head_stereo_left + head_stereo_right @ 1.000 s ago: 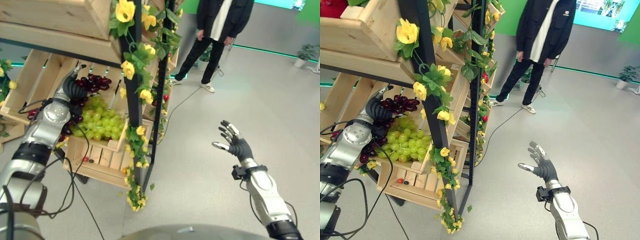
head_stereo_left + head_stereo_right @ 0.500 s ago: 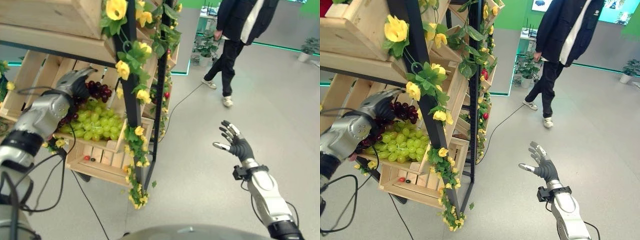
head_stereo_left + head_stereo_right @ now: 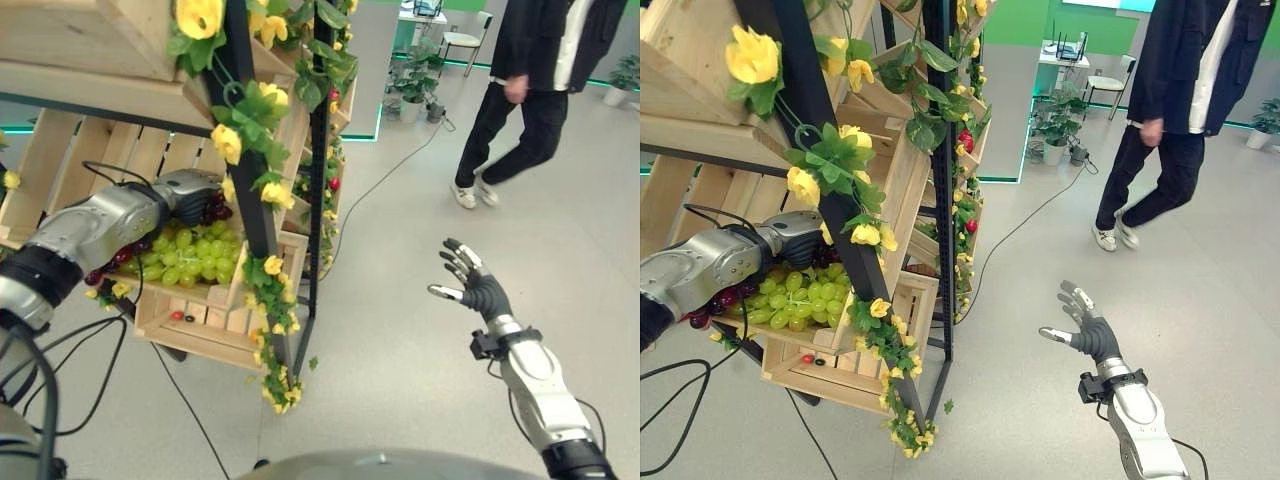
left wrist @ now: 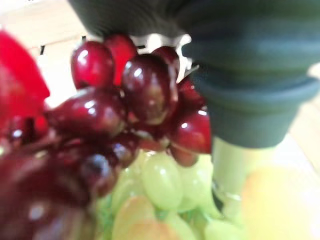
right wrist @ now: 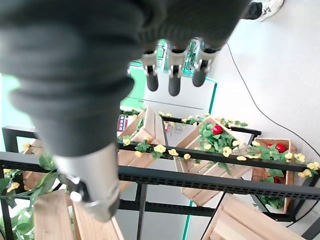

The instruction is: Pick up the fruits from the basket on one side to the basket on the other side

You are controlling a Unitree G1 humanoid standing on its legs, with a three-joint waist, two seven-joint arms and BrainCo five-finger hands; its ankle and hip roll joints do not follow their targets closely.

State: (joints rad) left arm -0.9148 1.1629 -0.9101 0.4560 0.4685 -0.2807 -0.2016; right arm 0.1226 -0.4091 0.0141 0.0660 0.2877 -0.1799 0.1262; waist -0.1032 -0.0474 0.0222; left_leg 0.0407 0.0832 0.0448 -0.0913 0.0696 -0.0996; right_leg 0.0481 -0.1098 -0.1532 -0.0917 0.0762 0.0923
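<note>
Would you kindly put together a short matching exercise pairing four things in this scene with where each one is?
Things:
1. left hand
2. right hand
3. green grapes
4. person

Places:
A. walking on the floor beyond the shelf
B. raised over bare floor, fingers spread
C. reaching in among the dark red grapes
D. heaped in the wooden crate

Pairs: 1-C, 2-B, 3-D, 4-A

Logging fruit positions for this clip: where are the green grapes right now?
In the left eye view, the green grapes lie in the wooden crate on the robot's left, beside the dark red grapes at the left hand.
</note>
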